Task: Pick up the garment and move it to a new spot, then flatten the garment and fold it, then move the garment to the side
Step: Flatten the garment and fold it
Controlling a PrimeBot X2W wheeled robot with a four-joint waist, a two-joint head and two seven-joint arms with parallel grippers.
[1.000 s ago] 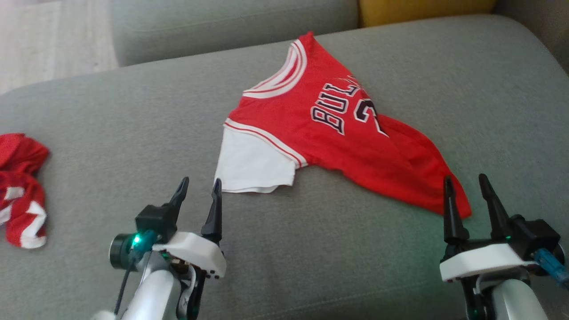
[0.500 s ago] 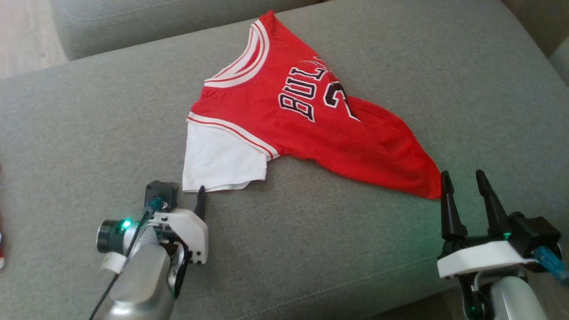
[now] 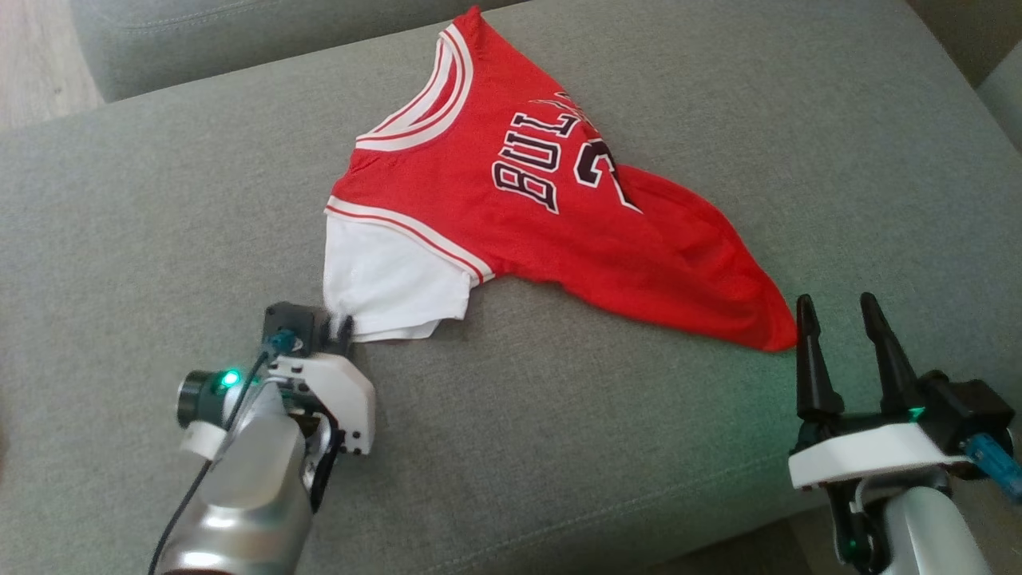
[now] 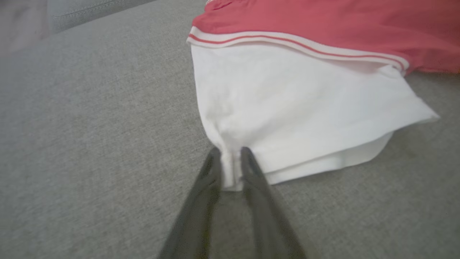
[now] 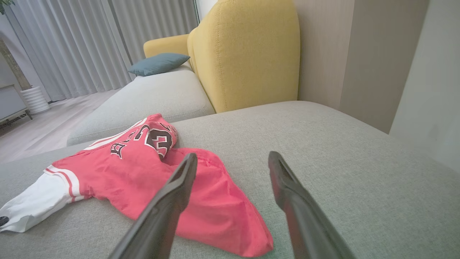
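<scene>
Red jersey (image 3: 575, 231) lies on the grey sofa (image 3: 559, 463) seat, mid-cushion. Collar points twd the far edge, black lettering faces up, and the body bunches into a taper ending near the near-right edge. Its white sleeve (image 3: 391, 279) sticks out twd the near-left side.

L end effector (image 4: 230, 153) is at the sleeve's near corner, fingers drawn close w/ a fold of white cloth between the tips, so it's grasping the sleeve. The wrist view is blurred there, so the pinch is prob. shallow but hard to judge. Cloth puckers at the tips; the rest of the sleeve lies flat.

R end effector (image 3: 836, 302) is released, fingers spread w/ nothing between. It sits just beside the jersey's red tip, apart from it.

Beyond the sofa: yellow chair (image 5: 248, 46), blue pillow (image 5: 158, 63), grey curtains (image 5: 72, 43).
</scene>
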